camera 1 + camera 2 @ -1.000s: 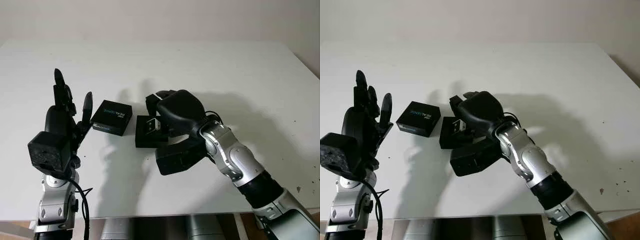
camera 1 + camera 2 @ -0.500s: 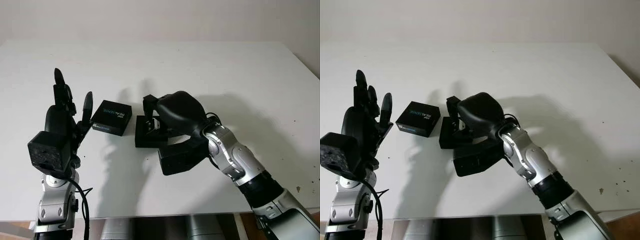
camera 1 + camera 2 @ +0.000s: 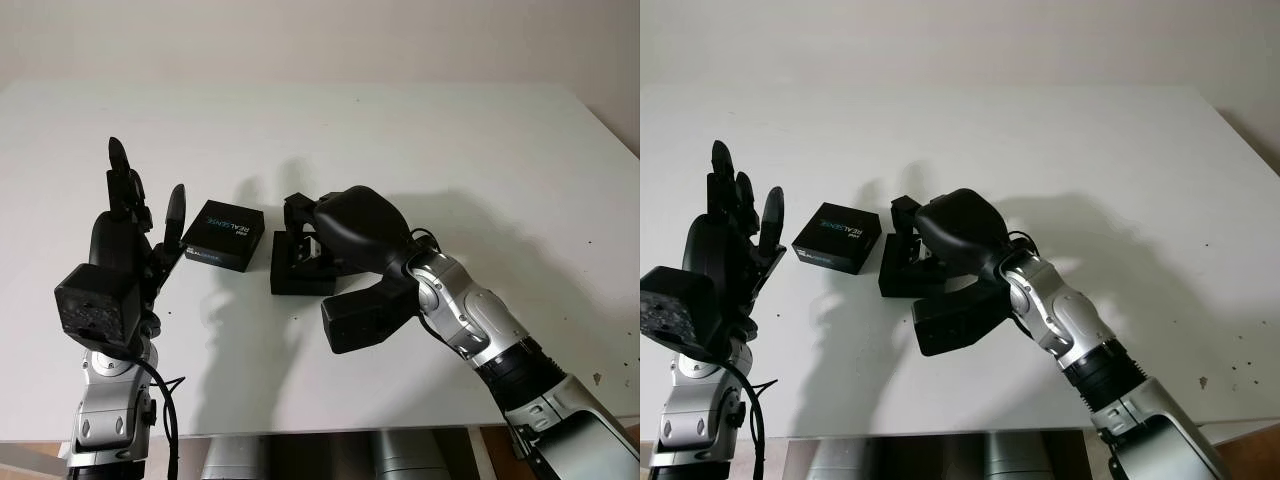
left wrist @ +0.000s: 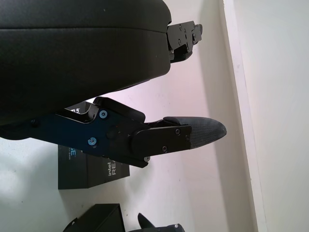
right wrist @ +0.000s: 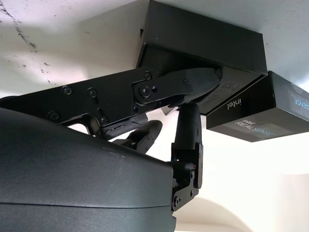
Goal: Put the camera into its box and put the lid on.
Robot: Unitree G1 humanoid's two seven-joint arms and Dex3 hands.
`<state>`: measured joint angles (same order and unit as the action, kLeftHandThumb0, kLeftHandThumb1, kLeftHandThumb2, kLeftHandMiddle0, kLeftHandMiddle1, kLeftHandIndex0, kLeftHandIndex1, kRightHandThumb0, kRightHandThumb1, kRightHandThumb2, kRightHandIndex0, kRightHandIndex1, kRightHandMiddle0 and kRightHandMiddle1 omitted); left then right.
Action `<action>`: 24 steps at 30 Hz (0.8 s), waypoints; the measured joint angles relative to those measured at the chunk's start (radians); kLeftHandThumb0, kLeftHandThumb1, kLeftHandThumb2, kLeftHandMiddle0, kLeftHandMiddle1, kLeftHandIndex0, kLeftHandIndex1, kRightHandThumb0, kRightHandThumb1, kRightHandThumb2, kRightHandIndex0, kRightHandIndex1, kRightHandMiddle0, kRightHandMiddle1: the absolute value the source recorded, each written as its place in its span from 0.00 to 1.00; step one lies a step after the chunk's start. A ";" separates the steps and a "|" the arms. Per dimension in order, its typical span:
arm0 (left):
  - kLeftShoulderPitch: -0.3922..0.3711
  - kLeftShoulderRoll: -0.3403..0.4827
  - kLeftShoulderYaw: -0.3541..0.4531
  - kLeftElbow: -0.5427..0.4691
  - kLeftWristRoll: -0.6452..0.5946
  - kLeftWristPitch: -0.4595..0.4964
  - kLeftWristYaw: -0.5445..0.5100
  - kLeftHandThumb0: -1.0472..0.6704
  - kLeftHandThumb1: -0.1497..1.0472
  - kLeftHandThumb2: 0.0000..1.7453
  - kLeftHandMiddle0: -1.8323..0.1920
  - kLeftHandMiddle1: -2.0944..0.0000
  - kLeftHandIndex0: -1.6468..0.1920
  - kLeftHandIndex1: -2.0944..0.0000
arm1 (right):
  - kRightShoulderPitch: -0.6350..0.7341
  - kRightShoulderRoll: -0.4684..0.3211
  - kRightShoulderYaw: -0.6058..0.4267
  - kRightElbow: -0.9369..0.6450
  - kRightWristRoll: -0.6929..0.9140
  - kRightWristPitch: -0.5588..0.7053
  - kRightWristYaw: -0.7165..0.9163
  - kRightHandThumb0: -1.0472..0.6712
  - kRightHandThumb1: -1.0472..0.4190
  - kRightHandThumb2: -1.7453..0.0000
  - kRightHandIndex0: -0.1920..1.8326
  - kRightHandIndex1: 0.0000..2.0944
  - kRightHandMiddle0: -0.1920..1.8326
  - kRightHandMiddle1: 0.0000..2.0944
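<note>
The right robot hand (image 3: 305, 225) is down over the open black box (image 3: 300, 270) in the middle of the white table (image 3: 480, 150), fingers curled into it. I think the small camera is at the fingers, but can't really tell if they hold it. The lid (image 3: 224, 235) sits just left of the box. The left robot hand (image 3: 135, 215) is raised beside the lid, open and empty.

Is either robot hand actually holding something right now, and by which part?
It cannot be told for the right robot hand, curled over the open box. The left robot hand is raised and holds nothing.
</note>
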<state>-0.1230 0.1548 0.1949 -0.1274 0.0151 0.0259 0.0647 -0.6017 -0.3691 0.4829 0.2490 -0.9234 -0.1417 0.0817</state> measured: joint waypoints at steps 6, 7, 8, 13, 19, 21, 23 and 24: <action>0.000 0.000 0.000 0.000 0.002 0.000 0.000 0.25 1.00 0.27 0.98 0.97 0.99 1.00 | 0.003 -0.009 0.008 -0.034 -0.061 0.023 -0.006 0.25 0.02 0.97 0.27 0.10 0.15 0.64; 0.000 0.000 0.000 0.000 0.001 0.001 0.000 0.25 1.00 0.27 0.98 0.98 0.99 1.00 | 0.005 -0.012 0.008 -0.051 -0.075 0.036 0.001 0.23 0.02 0.97 0.26 0.08 0.14 0.61; 0.000 0.000 0.000 0.000 0.001 0.001 0.000 0.25 1.00 0.27 0.98 0.98 0.99 1.00 | 0.007 -0.015 0.009 -0.069 -0.091 0.050 0.013 0.20 0.02 0.97 0.25 0.07 0.14 0.58; 0.000 0.000 0.000 -0.001 0.002 0.005 0.000 0.25 1.00 0.27 0.98 0.98 0.99 1.00 | 0.021 -0.030 0.010 -0.160 -0.161 0.120 0.095 0.16 0.02 0.97 0.25 0.05 0.16 0.48; 0.000 0.000 0.000 -0.001 0.002 0.005 0.000 0.25 1.00 0.28 0.98 0.98 0.99 1.00 | 0.052 -0.037 0.010 -0.242 -0.195 0.166 0.158 0.15 0.03 0.97 0.25 0.03 0.19 0.42; 0.000 0.000 -0.001 -0.001 0.003 0.005 0.000 0.25 1.00 0.28 0.98 0.98 0.99 1.00 | 0.059 -0.037 0.010 -0.257 -0.205 0.175 0.169 0.15 0.03 0.97 0.25 0.03 0.19 0.42; 0.000 0.000 -0.001 -0.001 0.003 0.006 0.000 0.25 1.00 0.27 0.98 0.98 0.99 1.00 | 0.063 -0.037 0.010 -0.267 -0.214 0.180 0.174 0.15 0.02 0.97 0.25 0.03 0.19 0.42; 0.000 0.000 -0.001 -0.001 0.003 0.006 0.000 0.25 1.00 0.27 0.98 0.98 0.99 1.00 | 0.064 -0.037 0.009 -0.270 -0.215 0.181 0.176 0.15 0.02 0.97 0.25 0.03 0.19 0.42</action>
<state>-0.1231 0.1547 0.1941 -0.1287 0.0179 0.0316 0.0650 -0.5377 -0.4056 0.4924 -0.0209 -1.1381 0.0397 0.2580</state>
